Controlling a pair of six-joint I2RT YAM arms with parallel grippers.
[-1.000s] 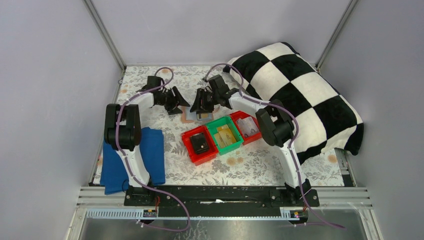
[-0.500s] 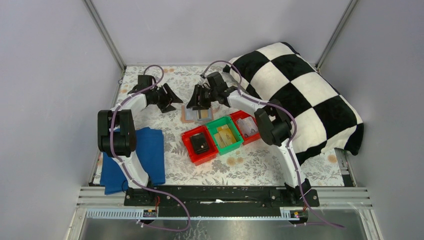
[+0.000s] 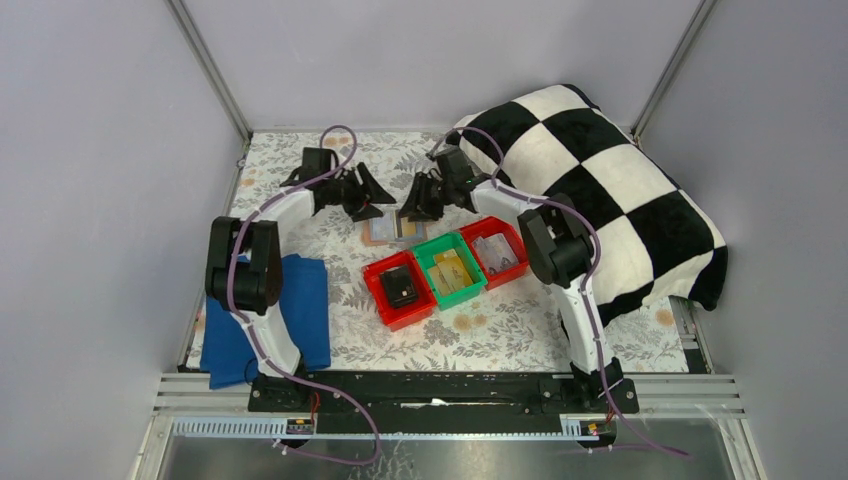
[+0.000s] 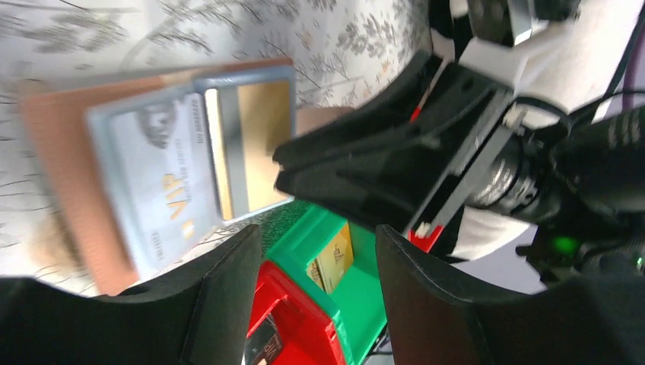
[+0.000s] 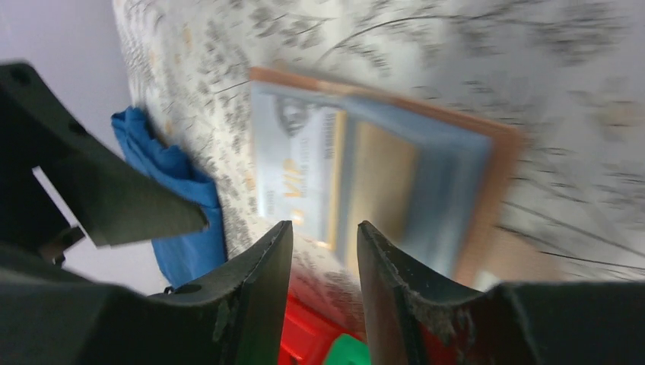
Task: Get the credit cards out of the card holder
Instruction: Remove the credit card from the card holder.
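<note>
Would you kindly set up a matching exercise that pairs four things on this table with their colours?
Things:
1. card holder
2. cloth
3. cushion
4. middle bin

Colours:
A. green
B. salmon pink
C. blue
D. black and white checks

Pairs: 1-B, 2-C, 3-D, 4-A

left end effector (image 3: pixel 372 197): swung out from the right one, then back in, now slightly farther from it than at first | right end effector (image 3: pixel 417 205): shifted rightward and back, jaws slightly narrower | card holder (image 3: pixel 393 229): now just ahead of both, under their gap
</note>
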